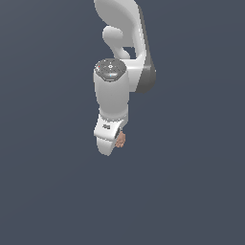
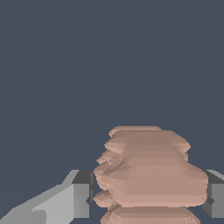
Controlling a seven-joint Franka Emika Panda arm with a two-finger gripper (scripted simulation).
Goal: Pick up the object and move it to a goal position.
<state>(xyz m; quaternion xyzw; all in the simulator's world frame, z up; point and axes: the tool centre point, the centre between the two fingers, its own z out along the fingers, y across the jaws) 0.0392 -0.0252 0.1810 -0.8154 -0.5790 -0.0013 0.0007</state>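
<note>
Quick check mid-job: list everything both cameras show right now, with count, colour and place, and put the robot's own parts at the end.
lumpy object: one, pinkish-brown, between the pincer's fingers in the wrist view; in the exterior view it peeks out at the pincer's side.
surface: one, plain dark blue-grey, fills the background in both views.
arm: one, white with grey joint parts, reaching down from the top of the exterior view.
pincer: one, white; its grey fingers sit either side of the lumpy object, apparently closed on it.

Arm (image 1: 111, 95) hides most (not all) of object (image 1: 121, 139).
</note>
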